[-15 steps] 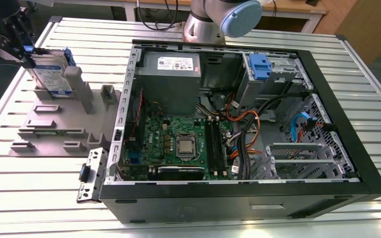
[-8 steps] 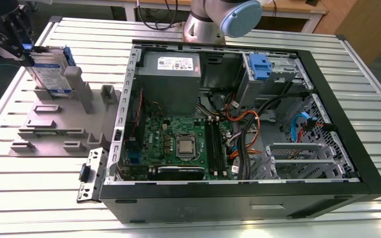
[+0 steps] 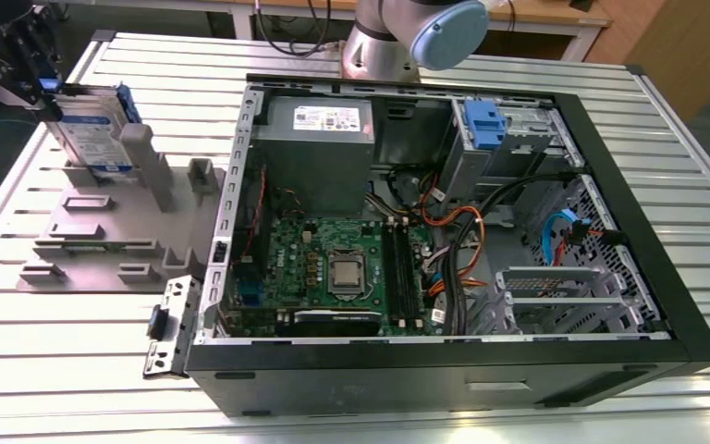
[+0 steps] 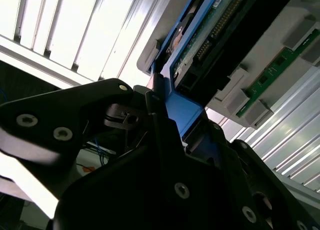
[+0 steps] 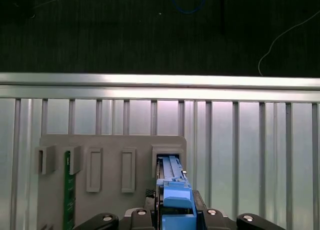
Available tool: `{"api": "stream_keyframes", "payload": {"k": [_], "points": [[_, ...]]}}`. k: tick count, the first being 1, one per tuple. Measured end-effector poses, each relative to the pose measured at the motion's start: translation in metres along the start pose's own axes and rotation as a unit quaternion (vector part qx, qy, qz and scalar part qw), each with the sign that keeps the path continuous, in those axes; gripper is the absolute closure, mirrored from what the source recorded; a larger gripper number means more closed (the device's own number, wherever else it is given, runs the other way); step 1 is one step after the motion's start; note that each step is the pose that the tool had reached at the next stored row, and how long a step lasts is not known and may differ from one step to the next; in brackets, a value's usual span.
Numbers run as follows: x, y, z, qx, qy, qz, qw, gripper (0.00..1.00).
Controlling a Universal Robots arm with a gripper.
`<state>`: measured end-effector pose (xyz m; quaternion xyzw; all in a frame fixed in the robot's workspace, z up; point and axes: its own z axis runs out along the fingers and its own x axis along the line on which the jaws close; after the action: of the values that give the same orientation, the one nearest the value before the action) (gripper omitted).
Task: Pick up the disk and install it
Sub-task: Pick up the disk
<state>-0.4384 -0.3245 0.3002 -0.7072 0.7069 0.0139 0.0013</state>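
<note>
The disk (image 3: 90, 129), a flat silver-grey slab with blue plastic rails, stands on end in a slot of the matte grey holder (image 3: 96, 227). The holder sits near the ribbed metal counter's (image 3: 34, 370) far corner, on the exterior view's left. The black end effector (image 3: 34, 81) is clamped on the disk's blue end tab (image 5: 176, 202). The disk's long axis runs straight away from it into the slot.

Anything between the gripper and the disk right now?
Nothing visible. The gripper is at the disk, right against its blue end tab in both wrist views. The disk stands upright in the grey holder on the exterior view's left, outside the case.
</note>
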Motion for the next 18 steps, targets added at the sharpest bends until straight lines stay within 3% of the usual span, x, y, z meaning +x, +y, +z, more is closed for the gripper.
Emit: {"api": "stream_keyframes", "payload": {"k": [6, 18], "points": [[-0.0001, 0.0001, -0.0046, 0.0000, 0.0000, 0.000, 1.00000, 0.64], [-0.0001, 0.0001, -0.0059, 0.0000, 0.0000, 0.000, 1.00000, 0.64]]}}
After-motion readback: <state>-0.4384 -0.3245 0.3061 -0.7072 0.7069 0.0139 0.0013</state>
